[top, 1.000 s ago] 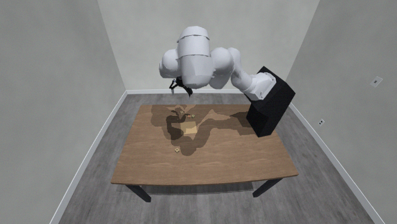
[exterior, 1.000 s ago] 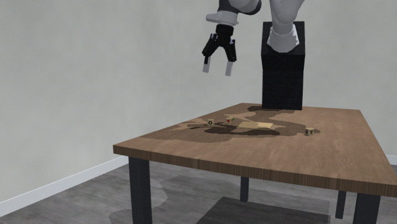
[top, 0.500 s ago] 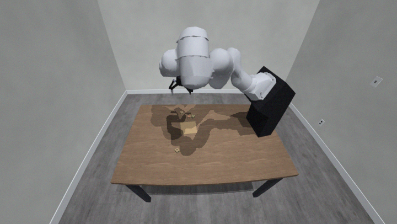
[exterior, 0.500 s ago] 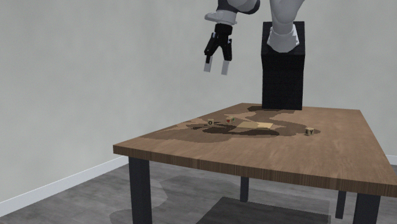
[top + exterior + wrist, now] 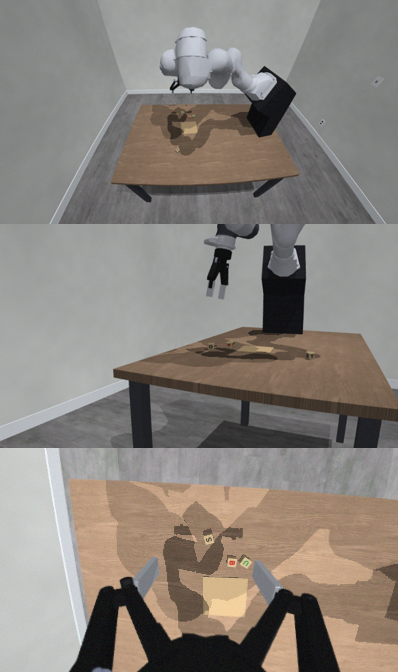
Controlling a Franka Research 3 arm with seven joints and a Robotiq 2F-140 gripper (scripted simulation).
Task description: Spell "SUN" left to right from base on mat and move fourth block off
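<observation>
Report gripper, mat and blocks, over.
Gripper open, nothing held, above table. Mat flat, no blocks on it. All four blocks off mat. Nothing seen blocking descent.

The arm is finished in pale grey-white, with rounded, bulbous joints and thin dark seams ringed around its thickest segment. Dark grey patches are set into the casing near the wrist. A black, angular, box-like pedestal is fitted at the base. The tool is built of black jointed links, tipped with flat, light-grey plates; a small bluish part is seen, perhaps a fastener.
</observation>
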